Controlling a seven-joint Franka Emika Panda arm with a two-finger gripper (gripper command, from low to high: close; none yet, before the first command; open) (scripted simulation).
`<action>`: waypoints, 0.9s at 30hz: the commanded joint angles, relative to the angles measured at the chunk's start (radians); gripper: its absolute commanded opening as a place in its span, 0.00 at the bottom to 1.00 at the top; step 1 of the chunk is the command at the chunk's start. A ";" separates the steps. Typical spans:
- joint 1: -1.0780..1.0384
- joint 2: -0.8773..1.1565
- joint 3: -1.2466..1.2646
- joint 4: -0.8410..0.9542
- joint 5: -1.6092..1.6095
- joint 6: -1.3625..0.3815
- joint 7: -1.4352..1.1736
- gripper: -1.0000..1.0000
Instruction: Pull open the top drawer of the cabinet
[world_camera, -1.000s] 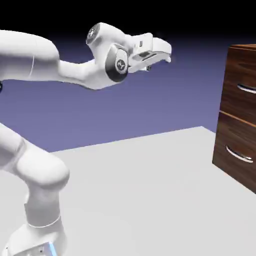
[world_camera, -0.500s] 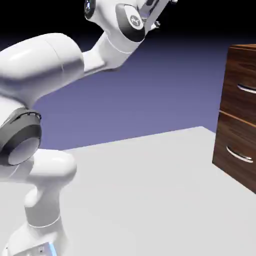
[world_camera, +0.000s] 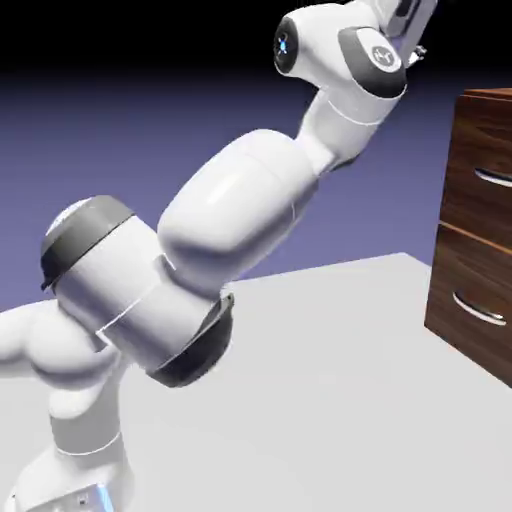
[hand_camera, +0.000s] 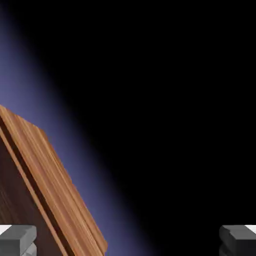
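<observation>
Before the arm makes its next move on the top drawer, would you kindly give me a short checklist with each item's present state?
1. Claw open, fingertips wide apart: ok.
2. Nothing held between the fingertips: ok.
3. Top drawer closed, in line with the lower drawer: ok, as far as the exterior view shows.
4. Claw at the top drawer's handle: not ok; it is up beyond the exterior view's top edge, short of the cabinet.
5. Handle in the hand view: not ok; only part of the cabinet shows at one side.
6. Drawer free to slide, not locked: cannot tell.
</observation>
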 joint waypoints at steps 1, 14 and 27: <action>0.036 -0.013 -0.023 0.023 -0.043 -0.007 -0.003 0.50; 0.507 -0.178 -0.322 0.319 -0.605 -0.103 -0.043 0.50; 0.848 -0.264 -0.417 0.736 -0.735 -0.008 -0.175 0.50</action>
